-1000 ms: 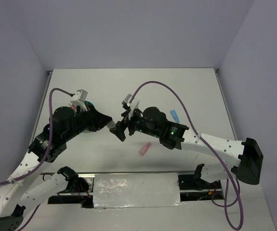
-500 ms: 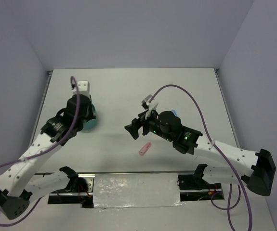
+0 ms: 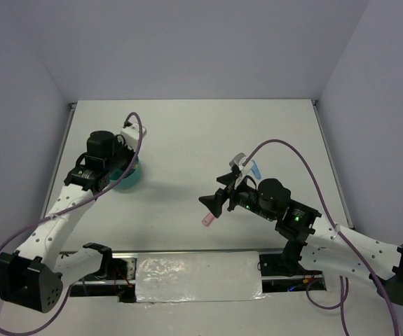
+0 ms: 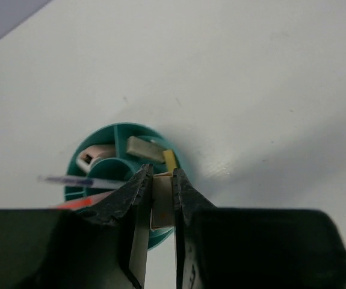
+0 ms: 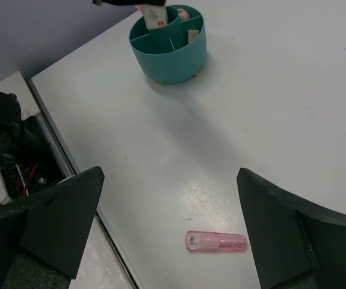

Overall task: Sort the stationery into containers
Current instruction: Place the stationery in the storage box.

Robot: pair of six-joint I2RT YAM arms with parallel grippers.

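The white table carries a teal organiser at its left. A pink piece lies near the front edge. A blue piece lies farther right.

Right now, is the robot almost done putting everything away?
Partly. Several pieces already sit in the teal organiser. The left gripper holds a pale eraser over it. Still out on the table: a pink piece below the open right gripper, and a blue one beside that arm.
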